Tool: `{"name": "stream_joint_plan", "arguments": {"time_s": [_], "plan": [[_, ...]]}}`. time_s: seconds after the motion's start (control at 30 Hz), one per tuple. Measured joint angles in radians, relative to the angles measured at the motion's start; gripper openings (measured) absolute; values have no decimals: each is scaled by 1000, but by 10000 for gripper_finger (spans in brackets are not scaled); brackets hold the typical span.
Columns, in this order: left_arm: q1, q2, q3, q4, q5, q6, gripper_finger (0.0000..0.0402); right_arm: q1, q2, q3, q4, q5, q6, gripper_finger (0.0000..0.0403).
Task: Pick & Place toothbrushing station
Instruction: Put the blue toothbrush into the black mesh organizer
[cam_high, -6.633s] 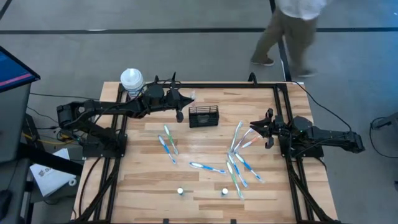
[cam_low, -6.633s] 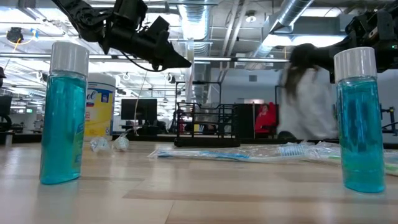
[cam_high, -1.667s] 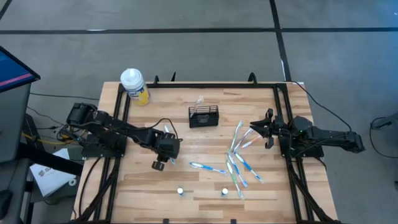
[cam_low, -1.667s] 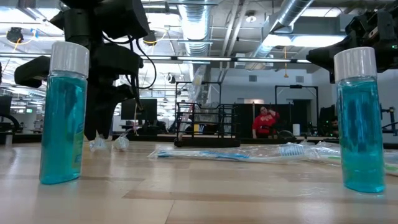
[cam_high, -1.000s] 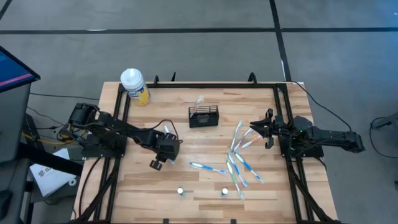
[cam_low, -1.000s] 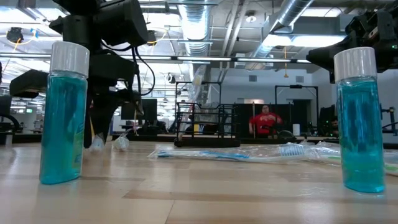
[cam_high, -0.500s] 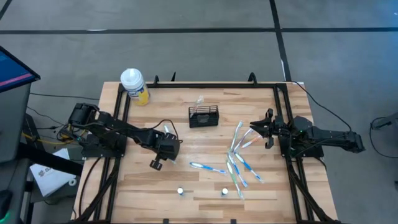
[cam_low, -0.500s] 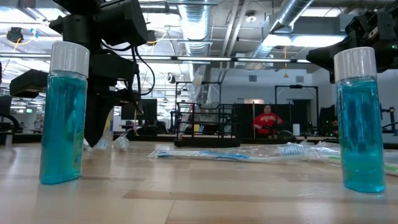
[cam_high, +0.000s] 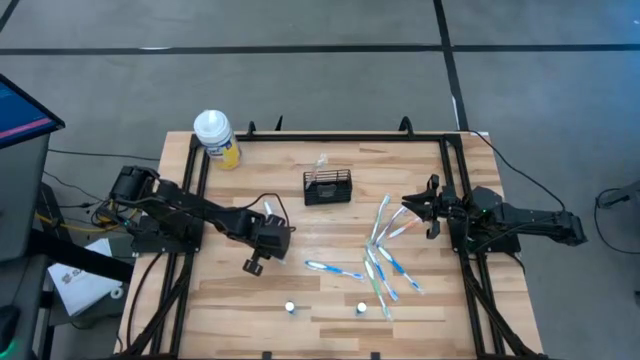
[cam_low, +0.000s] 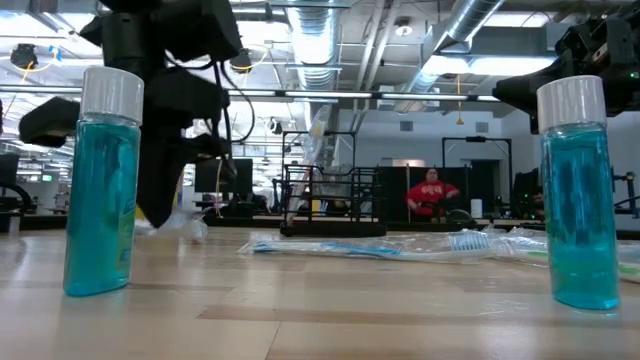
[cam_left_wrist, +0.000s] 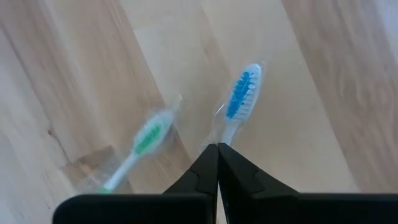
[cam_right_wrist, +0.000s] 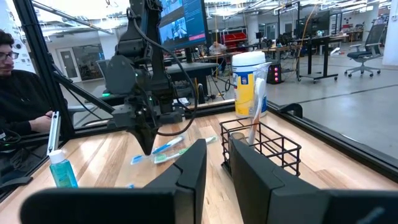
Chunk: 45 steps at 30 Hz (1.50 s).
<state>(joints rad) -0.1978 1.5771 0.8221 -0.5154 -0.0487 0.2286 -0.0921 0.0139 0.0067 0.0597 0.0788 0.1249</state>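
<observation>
— Where's the toothbrushing station (cam_high: 328, 187)?

— Sits on the bench (cam_high: 230, 300) close to the far edge, about midway along it. Well apart from both grippers.

— And relative to the jaws?

— Left gripper (cam_high: 252, 266) down low toward the left side of the bench, nearer than the station and to its left. Jaws pressed together, pinching the neck of a wrapped blue-bristled toothbrush (cam_left_wrist: 239, 102), with a green-bristled toothbrush (cam_left_wrist: 146, 138) lying just beside it. Right gripper (cam_high: 418, 207) waiting by the right edge, facing the station, fingers parted by a narrow gap and holding nothing.

— Which way does the station run?

— Long axis parallel to the far edge, open top upward. One wrapped toothbrush standing in its left end.

— Anything hard to make out?

— Can't count the compartments from above. From table height, base partly masked by a toothbrush lying in front. Left fingertips hidden under the wrist in the high view. Loose toothbrushes (cam_high: 385, 260) scattered between the station and the right edge, overlapping.
</observation>
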Motion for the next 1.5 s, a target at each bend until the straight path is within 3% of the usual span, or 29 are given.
{"name": "stream_joint_plan", "arguments": {"time_s": [0.37, 0.67, 1.17, 1.5], "plan": [[1, -165, 12, 72, -86, -30, 0, 0, 0, 0, 3, 0, 0, 65], [12, -291, 12, 345, -118, -92, 0, 0, 0, 0, 13, 0, 7, 65], [93, -294, 12, 643, -133, -113, 0, 58, 4, 0, 155, 0, -1, 65], [151, -225, 11, 826, -99, -114, 0, 93, 247, 1, 403, 0, -80, 65]]}}
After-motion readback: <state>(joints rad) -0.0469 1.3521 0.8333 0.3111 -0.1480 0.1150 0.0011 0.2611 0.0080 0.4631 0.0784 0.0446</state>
